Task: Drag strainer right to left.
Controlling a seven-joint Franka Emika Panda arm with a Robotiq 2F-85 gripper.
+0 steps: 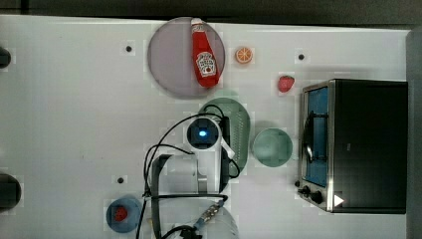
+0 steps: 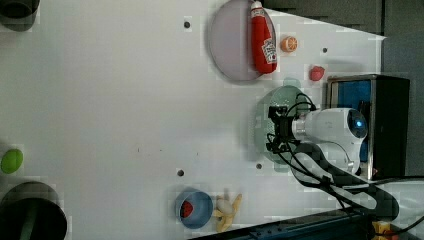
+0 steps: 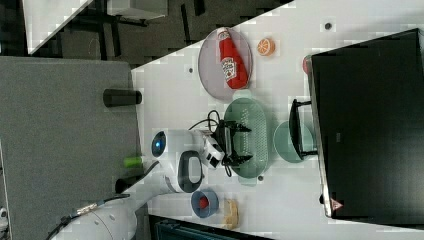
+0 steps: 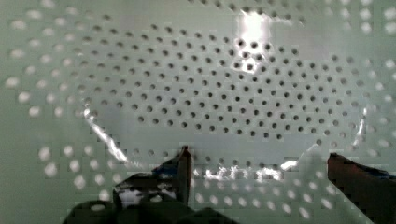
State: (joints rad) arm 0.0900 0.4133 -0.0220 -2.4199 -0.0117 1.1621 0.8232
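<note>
In the top view we see the strainer [image 1: 241, 130] lying on the white bench [image 1: 74, 124], just beside the round green bowl [image 1: 271, 147] and near the toaster oven [image 1: 356, 144] toward the top view's right. The arm covers the strainer's side toward the top view's left. A ketchup bottle [image 1: 204, 55] lies on a grey plate [image 1: 171, 57], with an orange slice [image 1: 244, 55] and a strawberry [image 1: 285, 83] close by.

In the left view we find the tool [image 2: 276, 131] over the strainer's basin [image 2: 267, 112], its two fingers spread apart. A blue bowl [image 2: 195, 207] and a banana [image 2: 227, 207] sit near the bench's lower edge.

In the right view the tool [image 3: 239, 142] reaches into the strainer [image 3: 252, 137], fingers wide, with nothing between them.

In the wrist view we look down into the strainer's holed basin [image 4: 224, 88]; the fingertips [image 4: 185, 161] stand far apart, low against the basin wall, though we cannot tell whether they touch it.
</note>
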